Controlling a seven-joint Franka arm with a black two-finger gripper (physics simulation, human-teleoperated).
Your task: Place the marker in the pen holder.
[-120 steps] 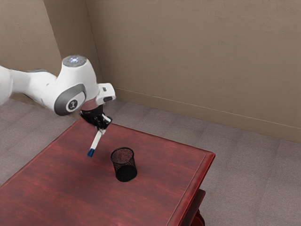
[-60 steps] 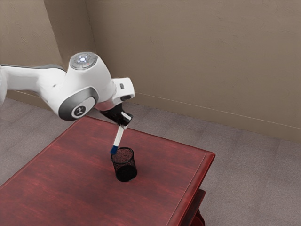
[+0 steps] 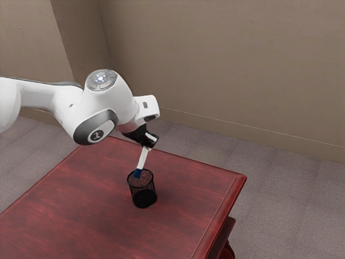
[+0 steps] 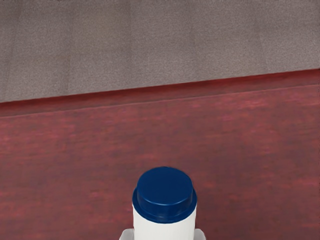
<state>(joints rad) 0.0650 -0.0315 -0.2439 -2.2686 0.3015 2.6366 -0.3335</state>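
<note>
Plain brown walls (image 3: 215, 65) meet grey carpeted flooring (image 3: 280, 199) behind a glossy, reddish wooden tabletop (image 3: 81, 210).

The blue-ended white marker (image 4: 165, 200) shows against red tabletop (image 4: 75, 160), grey floor (image 4: 160, 45) beyond.

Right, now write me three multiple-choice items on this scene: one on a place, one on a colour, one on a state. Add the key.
1. Where does the pen holder stand?
A) On the floor
B) On the red table
C) On a shelf

2. What colour is the lower end of the marker?
A) Blue
B) Green
C) Yellow

3. How is the marker now?
A) Lying flat
B) Loose, upright
C) Tilted, held by the gripper

Key:
1 B: the exterior view shows the holder's base on the tabletop.
2 A: the end at the holder's mouth is blue, below a white barrel.
3 C: the barrel slants down from the gripper, whose fingers flank it in the wrist view.
</note>
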